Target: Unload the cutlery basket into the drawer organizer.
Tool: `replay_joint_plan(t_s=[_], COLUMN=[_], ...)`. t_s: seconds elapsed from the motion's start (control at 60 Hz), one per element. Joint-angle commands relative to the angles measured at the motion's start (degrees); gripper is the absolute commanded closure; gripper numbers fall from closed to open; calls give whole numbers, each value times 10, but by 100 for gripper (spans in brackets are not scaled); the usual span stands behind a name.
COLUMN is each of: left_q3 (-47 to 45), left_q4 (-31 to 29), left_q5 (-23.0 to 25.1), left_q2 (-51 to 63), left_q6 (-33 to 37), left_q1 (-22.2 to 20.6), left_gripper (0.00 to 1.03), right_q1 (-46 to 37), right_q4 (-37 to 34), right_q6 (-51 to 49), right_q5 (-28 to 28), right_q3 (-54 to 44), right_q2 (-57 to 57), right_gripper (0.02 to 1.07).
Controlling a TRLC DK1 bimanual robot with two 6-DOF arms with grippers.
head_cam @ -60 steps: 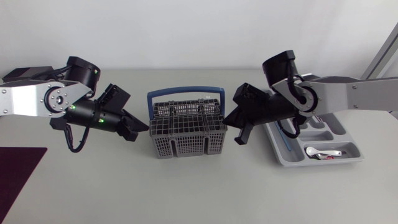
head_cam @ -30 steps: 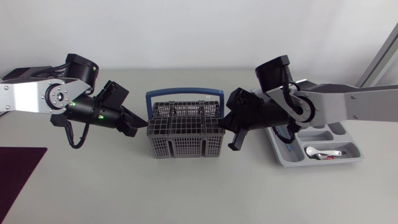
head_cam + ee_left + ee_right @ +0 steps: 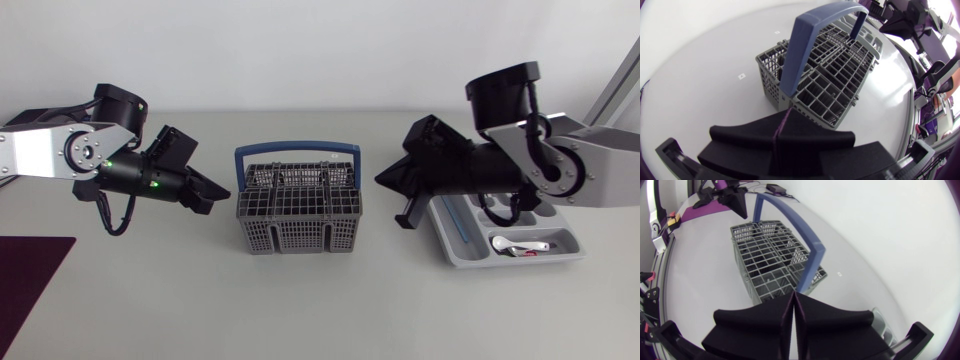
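The grey cutlery basket (image 3: 296,210) with its upright blue handle (image 3: 297,149) stands mid-table. No cutlery shows in its compartments. My left gripper (image 3: 220,193) hovers just off the basket's left side, shut and empty. My right gripper (image 3: 381,180) hangs to the basket's right, also shut and empty, between the basket and the grey drawer organizer (image 3: 520,263). A white spoon (image 3: 520,245) lies in the organizer's front compartment. In the left wrist view the basket (image 3: 830,85) lies ahead of my shut gripper (image 3: 777,145). In the right wrist view the basket (image 3: 767,265) lies ahead of my shut gripper (image 3: 792,315).
A dark purple mat (image 3: 30,280) lies at the table's front left corner. Bare white table surrounds the basket in front and behind. My right arm's links pass over the organizer's back part.
My right gripper has pulled back to the right, away from the basket's side, and its arm has risen. My left gripper has drawn slightly left from the basket.
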Motion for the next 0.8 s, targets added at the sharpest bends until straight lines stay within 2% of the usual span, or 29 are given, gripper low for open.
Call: replay_joint_plan(t_s=[0.0, 0.067, 0.117, 0.167, 0.217, 0.25, 0.283, 0.317, 0.333, 0.35, 0.533, 0.783], left_q3=[-2, -8, -9, -10, -15, -19, -23, -26, -27, -28, -40, -70], left_q4=[1, 3, 3, 3, 3, 8, 11, 16, 17, 17, 27, 35], left_q5=[9, 9, 9, 9, 9, 6, 1, -2, -3, -4, -60, -97], left_q2=[-25, -36, -39, -45, -56, -64, -69, -75, -79, -81, -117, -161], left_q6=[15, 15, 14, 10, 7, 3, -2, -8, -9, -9, -28, -52], left_q1=[13, 18, 23, 28, 31, 31, 32, 32, 32, 32, 27, 31], left_gripper=[100, 97, 92, 74, 53, 35, 22, 9, 3, 3, 4, 4], right_q1=[-22, -39, -49, -61, -70, -77, -83, -86, -87, -89, -114, -177], right_q4=[7, 19, 29, 40, 42, 47, 48, 51, 56, 60, 62, 65], right_q6=[24, 31, 33, 38, 40, 42, 43, 44, 43, 43, 33, 53], right_q5=[0, 0, 3, 3, 3, 4, 4, 4, 5, 6, 14, 21], right_q3=[-23, -37, -47, -56, -64, -74, -80, -86, -91, -95, -121, -150], right_q2=[-25, -42, -54, -64, -72, -85, -91, -98, -102, -107, -145, -215], right_gripper=[101, 101, 101, 98, 78, 58, 44, 26, 9, 4, 6, 6])
